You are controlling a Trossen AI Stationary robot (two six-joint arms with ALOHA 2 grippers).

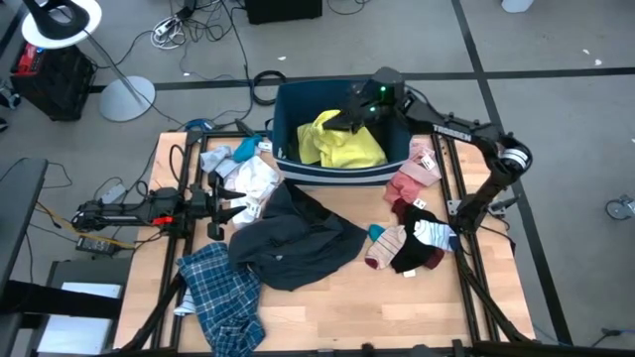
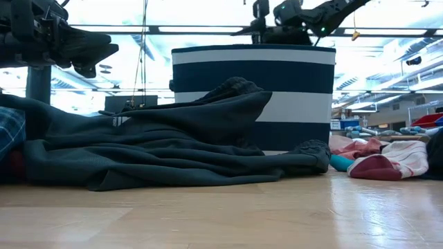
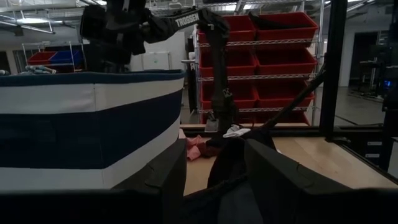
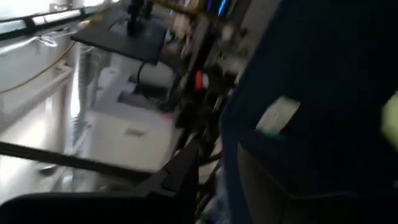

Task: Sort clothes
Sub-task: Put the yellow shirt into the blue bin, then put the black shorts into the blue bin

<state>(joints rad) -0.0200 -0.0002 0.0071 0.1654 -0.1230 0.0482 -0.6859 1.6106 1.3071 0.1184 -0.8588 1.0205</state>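
A yellow top (image 1: 342,144) lies inside the dark blue bin (image 1: 397,169). My right gripper (image 1: 349,117) hovers over the bin above that top; in the low view it (image 2: 291,17) stands above the bin's rim. My left gripper (image 1: 233,205) is open and empty at the table's left, level, beside the white pieces (image 1: 250,178) and above the dark navy jacket (image 1: 298,240). The jacket also shows between its fingers in the left wrist view (image 3: 217,199). A blue plaid shirt (image 1: 223,293) lies near left. Pink pieces (image 1: 412,178) and striped socks (image 1: 417,243) lie on the right.
The bin (image 2: 252,90) stands at the table's far middle. Metal frame rails (image 1: 466,268) run along the table's left and right sides. Bare wood (image 1: 397,307) shows along the near edge.
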